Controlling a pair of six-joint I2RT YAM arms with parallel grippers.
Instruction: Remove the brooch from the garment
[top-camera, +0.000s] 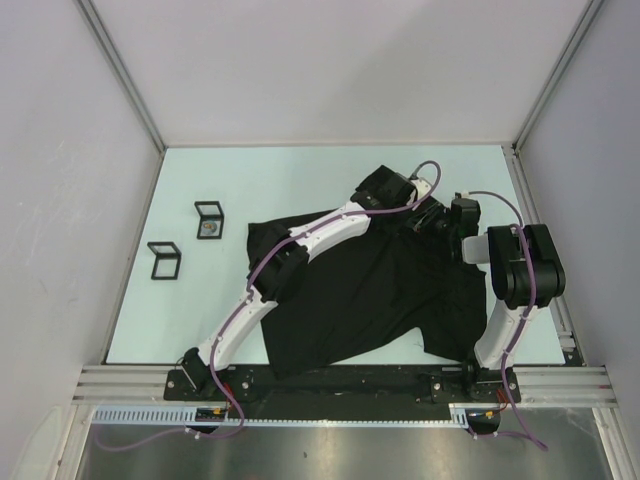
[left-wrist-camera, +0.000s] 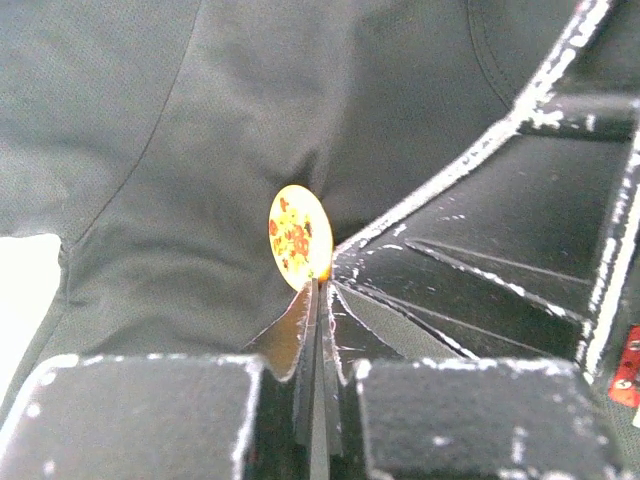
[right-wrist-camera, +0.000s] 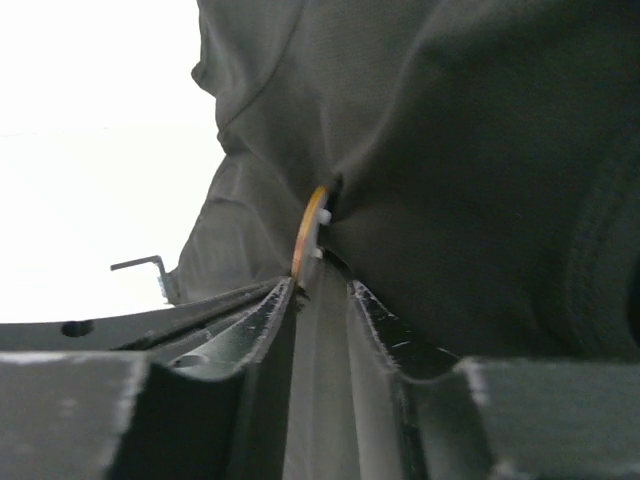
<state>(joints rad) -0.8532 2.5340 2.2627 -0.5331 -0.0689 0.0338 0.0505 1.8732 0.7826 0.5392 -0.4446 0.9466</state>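
The garment (top-camera: 370, 290) is a black T-shirt spread on the table. The brooch (left-wrist-camera: 300, 237) is a round yellow disc with red marks, standing out from the cloth; it is hidden in the top view. My left gripper (left-wrist-camera: 320, 285) is shut, pinching the brooch's lower edge. It reaches across the shirt to the far right (top-camera: 418, 205). My right gripper (right-wrist-camera: 322, 275) meets it there (top-camera: 442, 222). Its jaws stand a little apart on a fold of cloth just behind the brooch (right-wrist-camera: 310, 235), which shows edge-on with a white bit at its back. The right fingertips (left-wrist-camera: 345, 262) touch the brooch's right side.
Two small black open-frame boxes (top-camera: 209, 220) (top-camera: 164, 260) stand on the pale table left of the shirt; the corner of one shows in the right wrist view (right-wrist-camera: 150, 268). White walls enclose the table on three sides.
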